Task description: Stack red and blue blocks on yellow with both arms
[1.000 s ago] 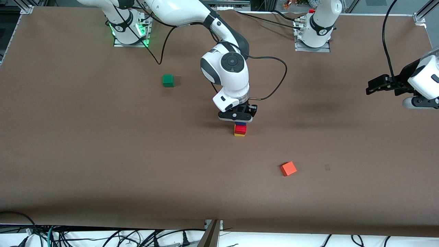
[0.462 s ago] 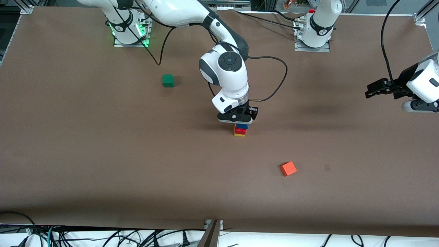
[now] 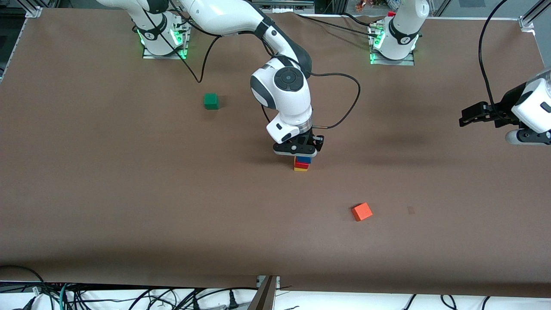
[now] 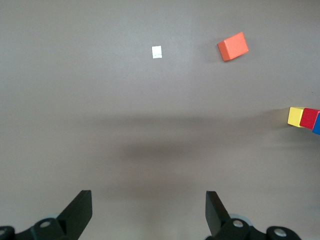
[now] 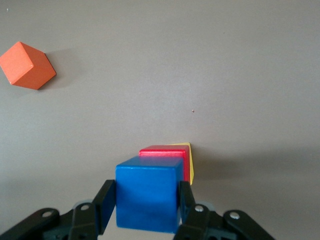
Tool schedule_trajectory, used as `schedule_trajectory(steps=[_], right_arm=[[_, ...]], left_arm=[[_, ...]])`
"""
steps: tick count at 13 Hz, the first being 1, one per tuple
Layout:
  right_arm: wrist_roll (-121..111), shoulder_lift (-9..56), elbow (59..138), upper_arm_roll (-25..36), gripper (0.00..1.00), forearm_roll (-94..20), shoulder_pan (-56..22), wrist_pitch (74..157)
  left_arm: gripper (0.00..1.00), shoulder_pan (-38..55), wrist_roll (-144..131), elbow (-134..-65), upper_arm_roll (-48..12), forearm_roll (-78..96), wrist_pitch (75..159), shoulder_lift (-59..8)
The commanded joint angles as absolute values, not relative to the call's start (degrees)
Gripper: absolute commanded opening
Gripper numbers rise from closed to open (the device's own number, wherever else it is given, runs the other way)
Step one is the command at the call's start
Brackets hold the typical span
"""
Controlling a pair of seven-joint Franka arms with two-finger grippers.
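Since 1 second ago, your right gripper (image 3: 300, 151) has shifted a little, with the blue block (image 3: 304, 159) on the stack near the middle of the table (image 3: 107, 181). You can see its fingers (image 5: 106, 205) still pressed against 2 sides of that cube, which sits on the red block (image 3: 301, 165), itself on the yellow block (image 3: 300, 169). From the right wrist, blue covers most of red, and only a thin yellow sliver shows at the edge.

Your left gripper (image 3: 470, 114) waits in the air over the table's edge at the left arm's end, jaws spread wide with nothing between them.

An orange cube (image 3: 362, 211) lies nearer the front edge; a green cube (image 3: 210, 101) lies toward the right arm's base.
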State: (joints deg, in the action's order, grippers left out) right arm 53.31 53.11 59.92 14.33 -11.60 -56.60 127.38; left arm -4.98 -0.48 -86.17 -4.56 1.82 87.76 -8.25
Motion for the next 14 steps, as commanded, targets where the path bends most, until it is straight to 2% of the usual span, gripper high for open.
schedule_trajectory(steps=[1,3,4,5,6,11,14], right_arm=[[54.1,54.4,57.4,14.2,0.60,-11.0,-56.3,127.2],[54.1,54.3,57.4,14.3,0.63,-11.0,-56.3,127.2],[54.1,54.3,57.3,14.3,0.71,-11.1,-56.2,127.0],[54.1,54.1,57.4,14.6,0.89,-11.3,-56.2,126.3],[54.7,53.6,57.4,14.8,1.00,-11.6,-55.8,124.9],[54.5,43.4,57.5,14.1,1.00,-12.0,-48.2,108.2],[47.0,34.5,61.5,14.5,1.00,-13.5,-40.4,96.9]], left_arm=[[1.00,-5.4,0.4,-83.6,-4.9,2.3,87.2,-9.7],[1.00,-5.4,0.4,-83.6,-4.9,2.7,87.3,-9.8],[1.00,-5.4,0.4,-83.6,-4.9,2.8,87.2,-9.8],[1.00,-5.4,0.4,-83.6,-4.9,2.8,87.2,-9.9],[1.00,-5.3,0.4,-83.5,-4.9,2.8,87.2,-10.0],[1.00,-4.6,0.2,-81.4,-5.0,2.7,87.2,-11.3],[1.00,-4.6,0.2,-81.4,-5.0,2.6,87.2,-11.3]])
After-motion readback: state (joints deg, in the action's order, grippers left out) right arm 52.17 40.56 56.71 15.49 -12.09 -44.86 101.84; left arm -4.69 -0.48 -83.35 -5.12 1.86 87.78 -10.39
